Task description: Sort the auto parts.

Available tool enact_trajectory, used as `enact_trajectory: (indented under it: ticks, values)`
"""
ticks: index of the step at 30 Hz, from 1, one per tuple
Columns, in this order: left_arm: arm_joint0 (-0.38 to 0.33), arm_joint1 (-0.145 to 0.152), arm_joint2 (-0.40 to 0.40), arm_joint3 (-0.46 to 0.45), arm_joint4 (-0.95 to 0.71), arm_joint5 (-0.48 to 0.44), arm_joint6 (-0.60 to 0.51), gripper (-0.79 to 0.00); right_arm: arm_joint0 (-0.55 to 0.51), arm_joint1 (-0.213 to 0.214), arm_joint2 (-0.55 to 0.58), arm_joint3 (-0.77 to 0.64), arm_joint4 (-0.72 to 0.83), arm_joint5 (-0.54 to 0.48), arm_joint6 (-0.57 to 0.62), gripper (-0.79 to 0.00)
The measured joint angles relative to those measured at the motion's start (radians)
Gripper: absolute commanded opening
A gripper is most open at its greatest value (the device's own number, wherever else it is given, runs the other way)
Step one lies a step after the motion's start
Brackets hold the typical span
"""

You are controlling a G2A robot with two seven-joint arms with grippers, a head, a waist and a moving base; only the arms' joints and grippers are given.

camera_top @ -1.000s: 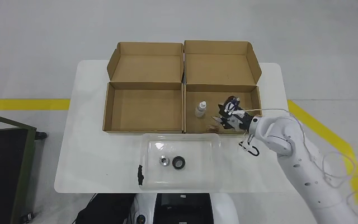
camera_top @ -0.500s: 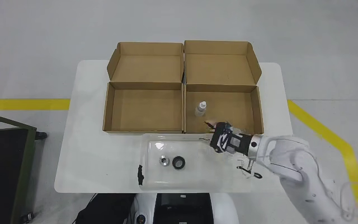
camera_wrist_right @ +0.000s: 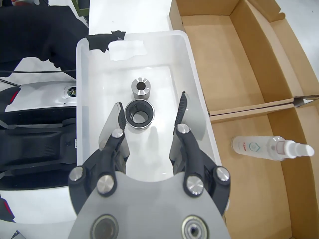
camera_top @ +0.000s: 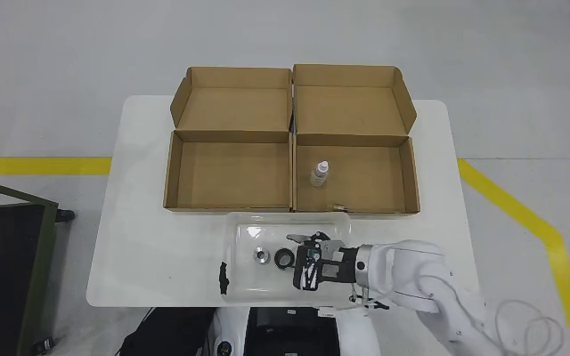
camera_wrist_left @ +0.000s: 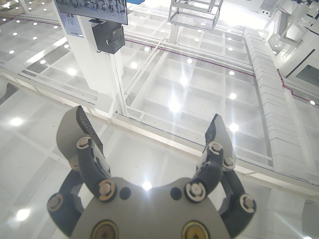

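A clear plastic tray (camera_top: 239, 233) near the table's front holds a black ring-shaped part (camera_top: 285, 258) and a silver cylinder (camera_top: 260, 256). My right gripper (camera_top: 301, 261) hovers open over the tray, just beside the ring. In the right wrist view the right gripper (camera_wrist_right: 151, 111) stands open with the black ring (camera_wrist_right: 139, 114) next to one fingertip and the silver cylinder (camera_wrist_right: 141, 88) just beyond. The tray's rim (camera_wrist_right: 79, 75) runs alongside. My left gripper (camera_wrist_left: 149, 128) is open, holds nothing and points up at a ceiling.
Two open cardboard boxes stand behind the tray. The left box (camera_top: 229, 173) (camera_wrist_right: 224, 58) has nothing in it. The right box (camera_top: 356, 178) holds a small white spray bottle (camera_top: 319, 172) (camera_wrist_right: 269, 148). Black tape (camera_top: 222, 278) (camera_wrist_right: 104, 41) sticks to the tray's end.
My right gripper has left the right box near the bottle and moved back toward me and left, ending over the tray beside the black ring.
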State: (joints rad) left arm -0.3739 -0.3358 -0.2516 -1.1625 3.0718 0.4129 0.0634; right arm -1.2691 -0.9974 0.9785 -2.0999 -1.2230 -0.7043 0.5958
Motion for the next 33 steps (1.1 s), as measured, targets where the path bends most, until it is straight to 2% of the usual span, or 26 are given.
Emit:
enact_trajectory:
  ticks: [6, 20, 24, 29, 33]
  values:
    - [0.0, 0.0, 0.0, 0.0, 0.0, 0.0, 0.0, 0.0, 0.03, -0.014, -0.068, 0.046, -0.054, 0.018, -0.007, -0.243]
    - [0.0, 0.0, 0.0, 0.0, 0.0, 0.0, 0.0, 0.0, 0.112, -0.047, -0.164, 0.177, -0.068, 0.022, -0.024, -0.228]
    - [0.0, 0.0, 0.0, 0.0, 0.0, 0.0, 0.0, 0.0, 0.14, -0.057, -0.19, 0.226, -0.056, 0.01, -0.03, -0.2]
    - [0.0, 0.0, 0.0, 0.0, 0.0, 0.0, 0.0, 0.0, 0.164, -0.068, -0.212, 0.266, -0.041, 0.002, -0.035, -0.24]
    - [0.0, 0.0, 0.0, 0.0, 0.0, 0.0, 0.0, 0.0, 0.174, -0.074, -0.222, 0.294, -0.032, -0.002, -0.041, -0.369]
